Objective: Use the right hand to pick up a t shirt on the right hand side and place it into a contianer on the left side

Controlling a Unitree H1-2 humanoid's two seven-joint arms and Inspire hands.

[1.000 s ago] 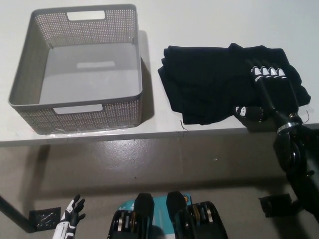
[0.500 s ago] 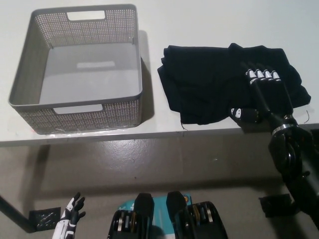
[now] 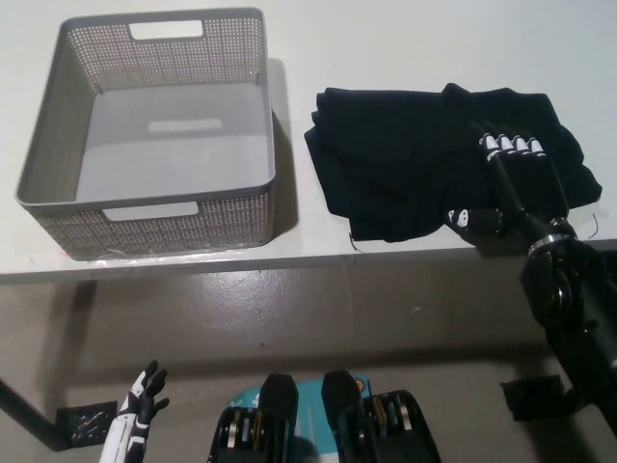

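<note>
right hand (image 3: 516,183) flat on black t-shirt (image 3: 424,159), fingers spread, gripping nothing; grey basket (image 3: 58,116) sits empty; left hand (image 3: 140,410) low, fingers apart

I see a black t-shirt (image 3: 415,159) lying loosely folded and rumpled on the white desk (image 3: 405,39), at its right side, its near edge close to the desk's front edge. To its left, just apart from it, stands a grey perforated container (image 3: 154,207), rectangular, upright, with a cut-out handle in each end wall. Its interior holds nothing.
</note>
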